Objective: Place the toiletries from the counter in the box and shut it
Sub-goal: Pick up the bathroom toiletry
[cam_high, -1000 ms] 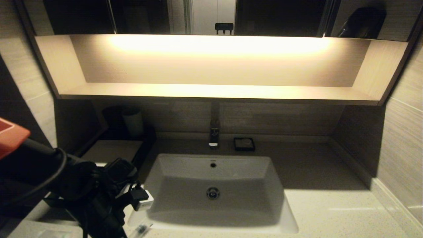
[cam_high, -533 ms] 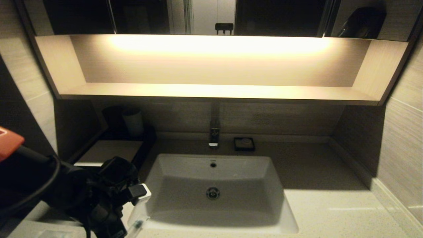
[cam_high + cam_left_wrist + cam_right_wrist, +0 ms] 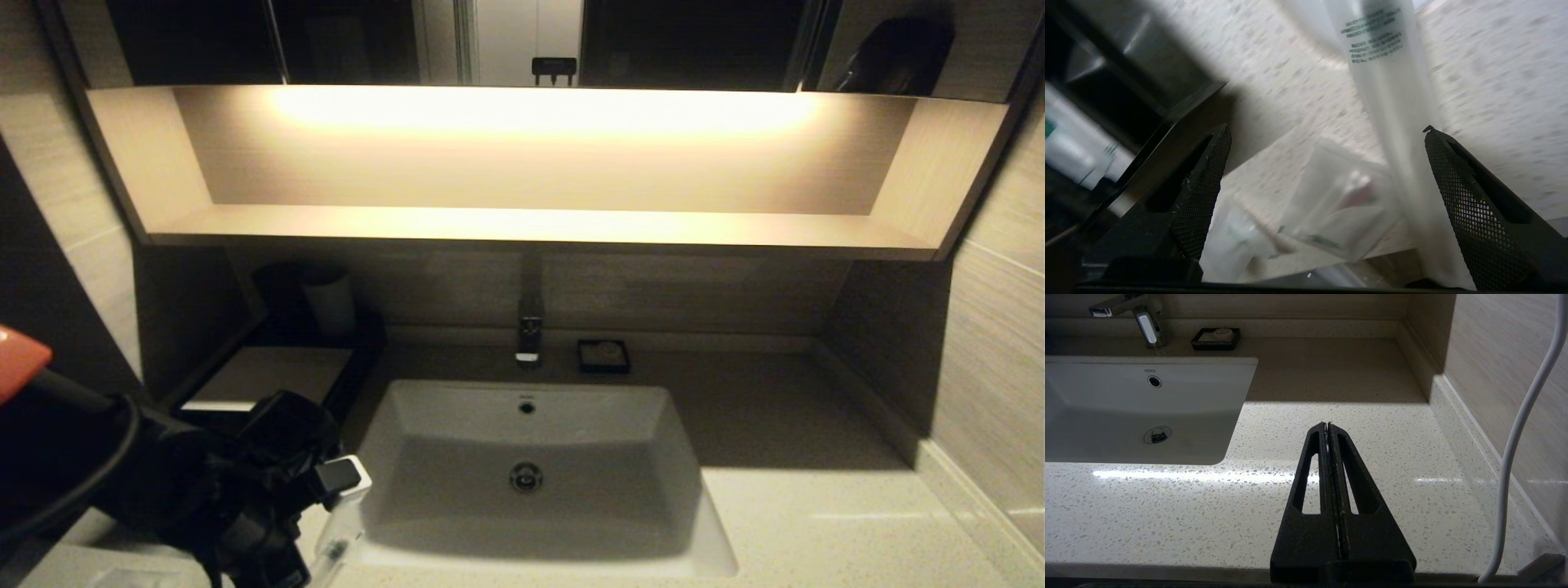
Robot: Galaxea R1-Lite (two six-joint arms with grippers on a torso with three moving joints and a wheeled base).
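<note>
The left end effector (image 3: 1325,134) hung wide open and empty over the near left corner of the surface (image 3: 1486,81), just beside the basin (image 3: 531,457). Between its spread fingers (image 3: 1206,183) lay the toiletries: a long clear-wrapped stick (image 3: 1396,134) ran lengthwise away from the wrist, close to one finger and roughly in line with both. A flat sachet (image 3: 1343,212) sat nearer the middle of the gap, and another small packet (image 3: 1233,241) lay close to the other finger. Only the stick looked touched, pushed by the finger beside it. The stick's long axis lay along the fingers rather than across them, so I judged a closing pinch would take it across its narrow width, provided the end effector dropped straight down. The box (image 3: 269,376) stood behind the left arm on the same side of the basin, its drawer (image 3: 1106,106) seemingly open just beside the packets. The right end effector (image 3: 1328,426), clenched and empty, was parked well apart over the bare right side of the surface, so the left arm was plainly nearer.
</note>
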